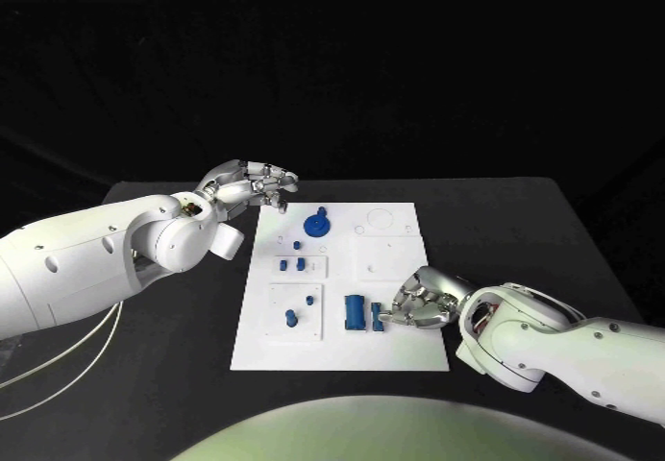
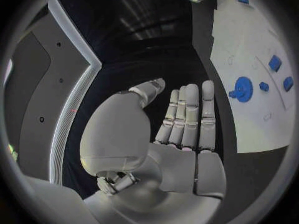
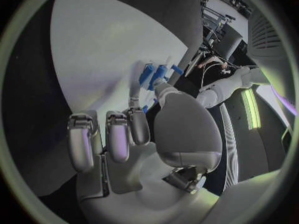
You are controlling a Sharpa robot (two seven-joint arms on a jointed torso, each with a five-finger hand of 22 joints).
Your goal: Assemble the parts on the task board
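At centre frame the white task board (image 1: 402,357) holds scattered blue parts (image 1: 357,313); the right hand (image 1: 420,301), fingers curled empty, hovers beside two lower-right pieces, seemingly to grasp one, while the left hand (image 1: 254,184) waits flat-fingered, empty, upper left.

A matte black rectangular table (image 1: 166,384) fills the middle and lower part of the frame, its far edge running across just above centre. Thin white cables (image 1: 62,370) curve over its lower left area. Behind it hangs a dark, creased black backdrop (image 1: 332,77).
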